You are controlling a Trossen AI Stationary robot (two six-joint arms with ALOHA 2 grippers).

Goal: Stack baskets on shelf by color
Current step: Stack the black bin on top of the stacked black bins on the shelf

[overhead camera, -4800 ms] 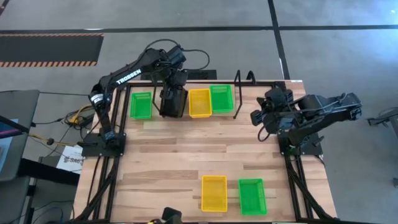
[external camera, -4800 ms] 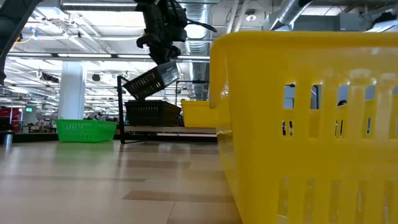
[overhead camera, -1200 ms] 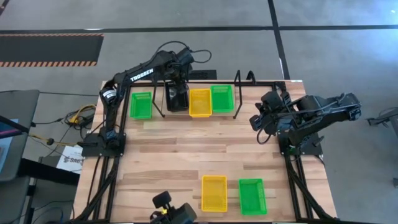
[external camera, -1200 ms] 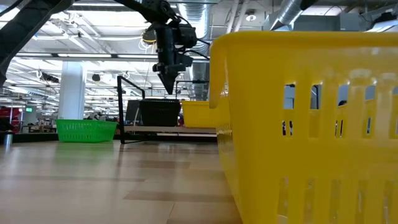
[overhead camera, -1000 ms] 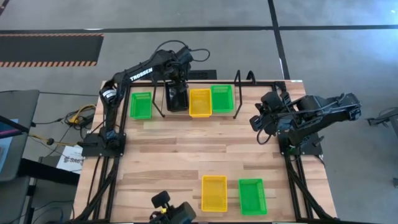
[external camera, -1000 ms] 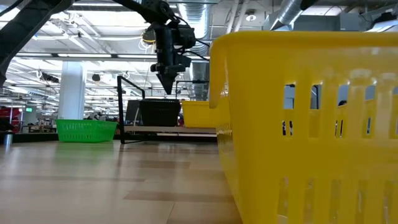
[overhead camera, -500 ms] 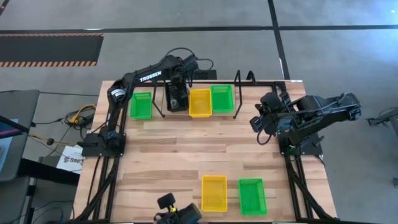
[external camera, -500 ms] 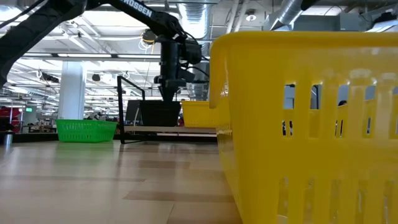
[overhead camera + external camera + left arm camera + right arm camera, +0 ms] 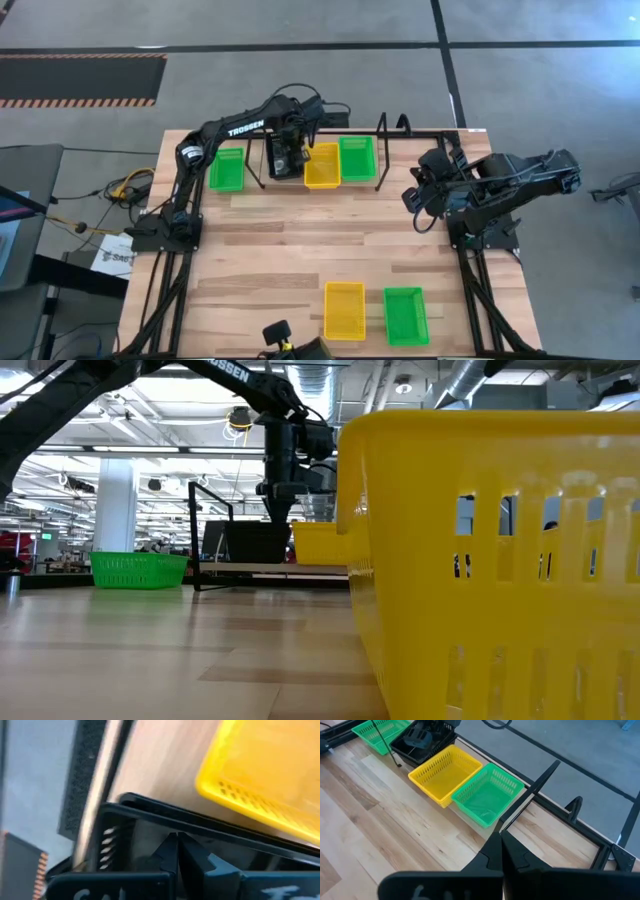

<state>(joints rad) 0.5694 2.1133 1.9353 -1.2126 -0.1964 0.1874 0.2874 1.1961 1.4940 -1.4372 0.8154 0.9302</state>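
Looking from the near edge of the table, I see a yellow basket (image 9: 344, 309) and a green basket (image 9: 405, 314) waiting side by side. They seem light and stiff, with perforated walls; I judge the thin rim is the best place to pinch. Farther away, my right gripper (image 9: 412, 194) waits with fingers together, holding nothing. At the far shelf (image 9: 390, 183), my left gripper (image 9: 296, 157) hangs over the black basket (image 9: 247, 541), fingers together, empty.

Left end effector (image 9: 288, 160) hangs over black basket (image 9: 282, 164) beside yellow basket (image 9: 322, 165) on shelf (image 9: 372, 186)
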